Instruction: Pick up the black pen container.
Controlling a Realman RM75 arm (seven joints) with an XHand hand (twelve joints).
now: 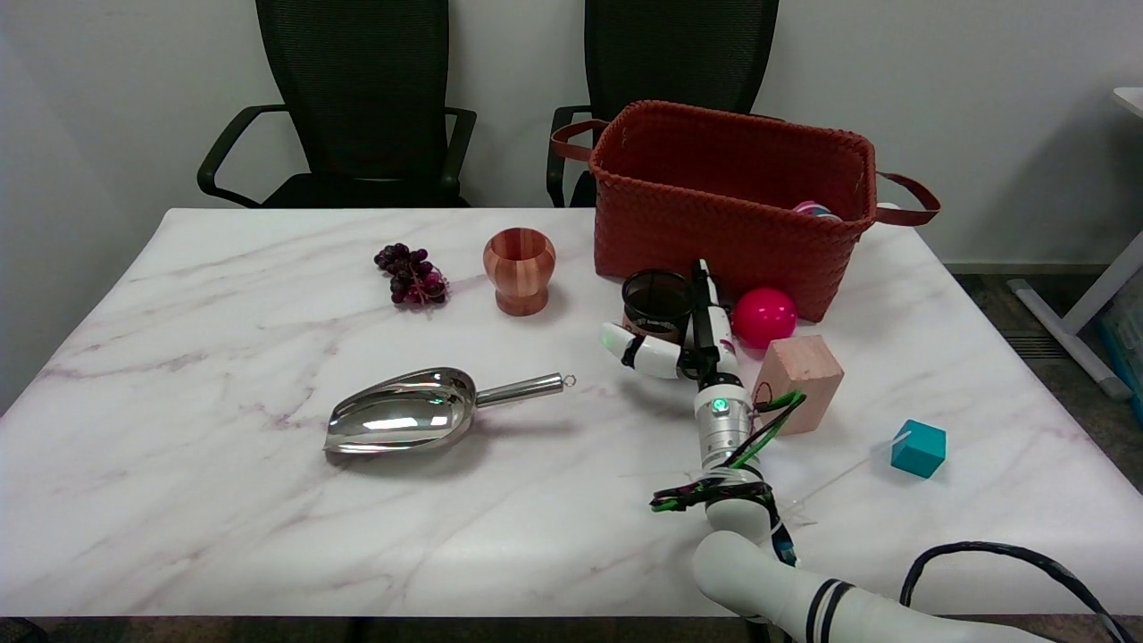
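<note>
Landmark: a woven red-brown basket (732,192) with loop handles stood at the far right of the white marble table (223,375).
Black pen container: the black cylindrical mesh pen container (656,304) stood upright on the table just in front of the basket's near left corner, its mouth open upward.
Right hand: the black-and-white right hand (683,344) reached in front of the basket and bracketed the container, with one white finger (647,354) curved across its near base and other fingers running up its right side toward the basket wall. The fingers were spread around the container; whether they actually pressed on it could not be told.
Pink ball: a glossy pink ball (764,317) lay against the basket's front wall, just right of the hand.
Wooden block: a pale wooden block (801,379) sat in front of the ball, beside the wrist.
Teal cube: a small teal cube (918,448) lay well in front of the basket's right end.
Wooden cup: a striped wooden cup (520,270) stood left of the basket.
Grapes: a dark purple grape bunch (412,275) lay farther left.
Scoop: a shiny metal scoop (420,420) lay well in front and left of the basket.
</note>
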